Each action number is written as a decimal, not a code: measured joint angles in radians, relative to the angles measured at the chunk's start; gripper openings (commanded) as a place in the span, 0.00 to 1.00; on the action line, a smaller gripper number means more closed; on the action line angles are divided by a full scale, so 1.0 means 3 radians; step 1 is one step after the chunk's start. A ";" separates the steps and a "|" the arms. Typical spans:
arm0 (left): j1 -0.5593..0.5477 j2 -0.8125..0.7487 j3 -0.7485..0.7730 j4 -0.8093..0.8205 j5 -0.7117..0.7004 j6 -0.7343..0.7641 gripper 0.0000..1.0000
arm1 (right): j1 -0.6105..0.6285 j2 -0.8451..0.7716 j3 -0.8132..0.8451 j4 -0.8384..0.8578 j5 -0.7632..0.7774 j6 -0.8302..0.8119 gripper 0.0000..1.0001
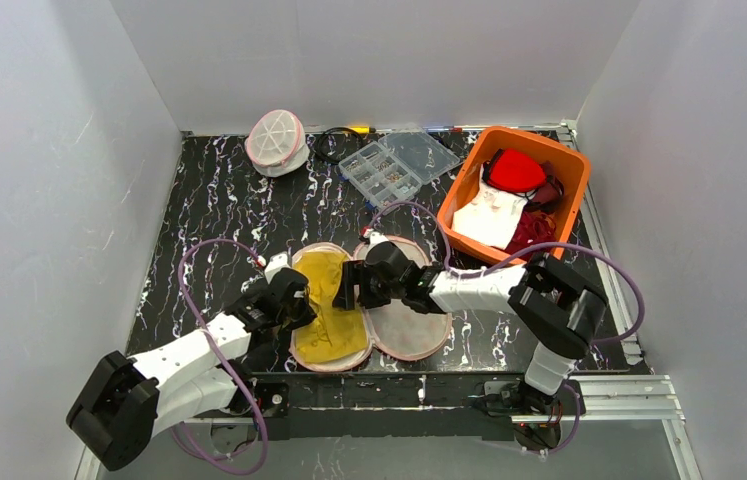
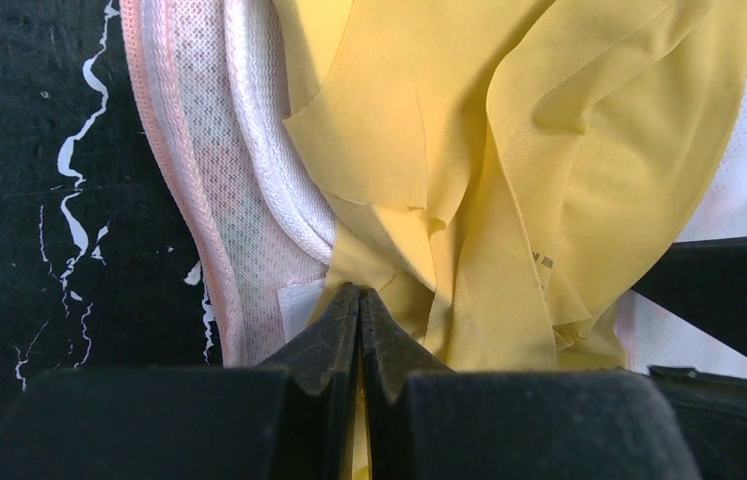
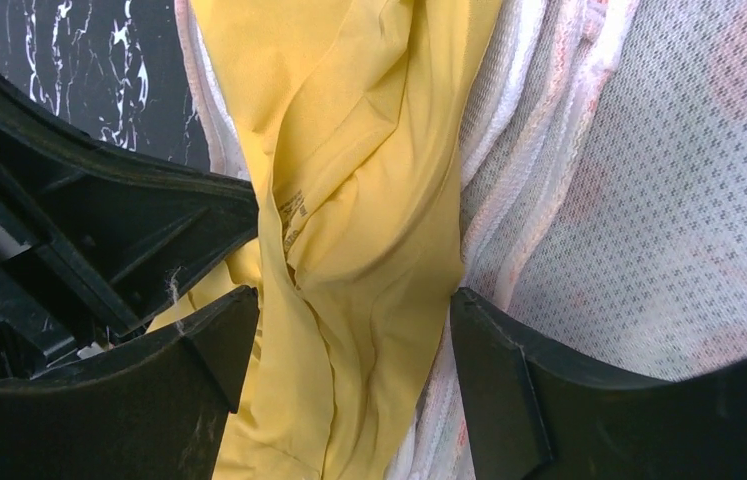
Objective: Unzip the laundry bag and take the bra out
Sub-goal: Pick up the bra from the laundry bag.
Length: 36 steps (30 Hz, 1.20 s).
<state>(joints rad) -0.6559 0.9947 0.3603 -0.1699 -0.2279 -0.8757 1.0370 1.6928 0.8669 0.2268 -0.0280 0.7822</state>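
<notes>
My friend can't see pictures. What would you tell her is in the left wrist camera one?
The left hand is pinched shut on a crumpled yellow bra. The bra lies in an open white mesh laundry bag with a pale pink rim, on a black table with white marble streaks.

A robotics lab test cell, not a home.
Plain white walls (image 1: pixel 49 150) box in a black, white-veined table (image 1: pixel 249 200). A left arm (image 1: pixel 189 360) and a right arm (image 1: pixel 479 288) are bolted at its near edge by aluminium rails (image 1: pixel 609 395), trailing purple cables (image 1: pixel 189 270). Props sit in an orange bin (image 1: pixel 574 190) and a clear compartment box (image 1: pixel 399 162).
</notes>
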 measured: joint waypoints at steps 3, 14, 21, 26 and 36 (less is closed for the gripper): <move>0.0003 -0.0036 -0.0048 0.0071 0.0005 -0.0008 0.00 | 0.0013 0.0090 0.0064 -0.0033 -0.0011 0.0024 0.77; 0.0018 -0.0181 -0.0146 0.0136 0.0023 -0.0023 0.00 | 0.0140 0.0258 0.0285 -0.0231 0.0060 0.0057 0.58; 0.0018 -0.0207 -0.0154 0.0116 0.0023 -0.0025 0.00 | 0.0258 0.0252 0.0404 -0.0435 0.0271 -0.0017 0.42; 0.0020 -0.0237 -0.0173 0.0117 0.0029 -0.0038 0.00 | 0.0263 0.0263 0.0443 -0.0495 0.0251 -0.0015 0.58; 0.0020 -0.0286 -0.0215 0.0137 0.0061 -0.0062 0.00 | 0.0259 0.0315 0.0483 -0.0448 0.0192 0.0061 0.24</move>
<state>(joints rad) -0.6498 0.9089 0.2958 -0.1287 -0.2096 -0.8944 1.1149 1.7874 1.0119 0.0925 0.0296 0.8005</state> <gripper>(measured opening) 0.007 0.393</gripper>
